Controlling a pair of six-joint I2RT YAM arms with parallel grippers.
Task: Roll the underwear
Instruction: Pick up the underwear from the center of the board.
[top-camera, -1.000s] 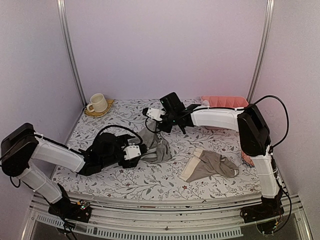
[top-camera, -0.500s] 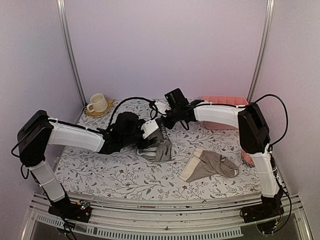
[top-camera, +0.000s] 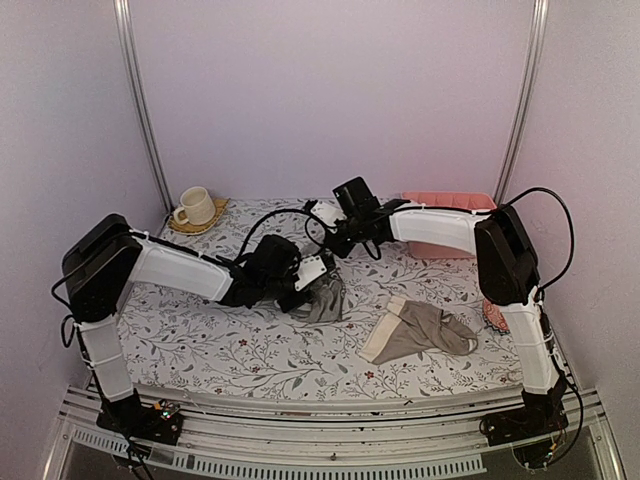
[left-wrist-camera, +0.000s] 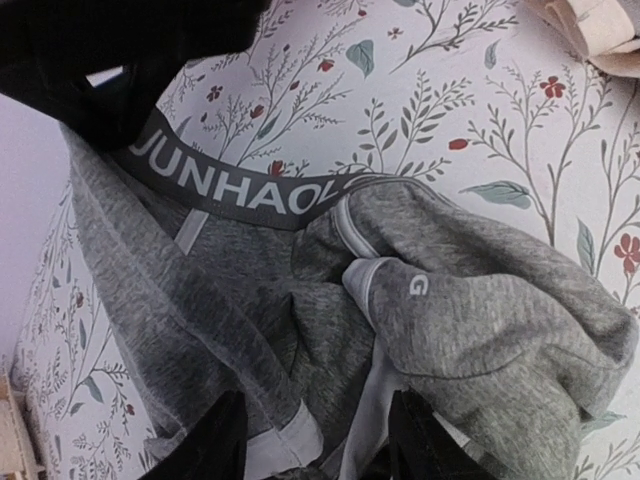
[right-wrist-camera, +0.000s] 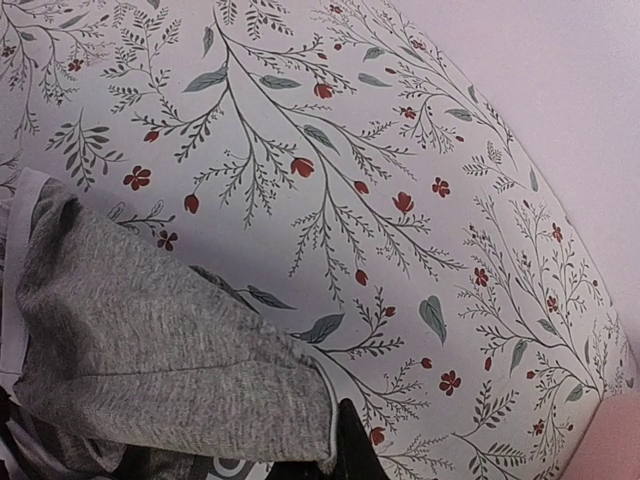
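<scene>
The grey underwear (top-camera: 322, 298) lies bunched at the table's middle, its dark lettered waistband (left-wrist-camera: 250, 192) stretched across the left wrist view. My left gripper (top-camera: 320, 274) is down on it. Its black fingers (left-wrist-camera: 222, 445) stand apart on either side of a loose fold with white edging, so it is open around the cloth (left-wrist-camera: 320, 440). My right gripper (top-camera: 333, 243) is shut on the grey underwear's far edge (right-wrist-camera: 200, 370), its dark fingertips (right-wrist-camera: 350, 445) at that hem. The taupe underwear (top-camera: 418, 331) with a cream waistband lies flat to the right, away from both grippers.
A cream cup (top-camera: 195, 206) on a saucer stands at the back left. A pink tray (top-camera: 450, 204) sits at the back right behind the right arm. A pink knitted thing (top-camera: 490, 316) peeks out beside the right arm's upright link.
My left arm has shifted a little to the right at the grey underwear and come down on it. The right gripper has drawn slightly back and right with the cloth's edge.
</scene>
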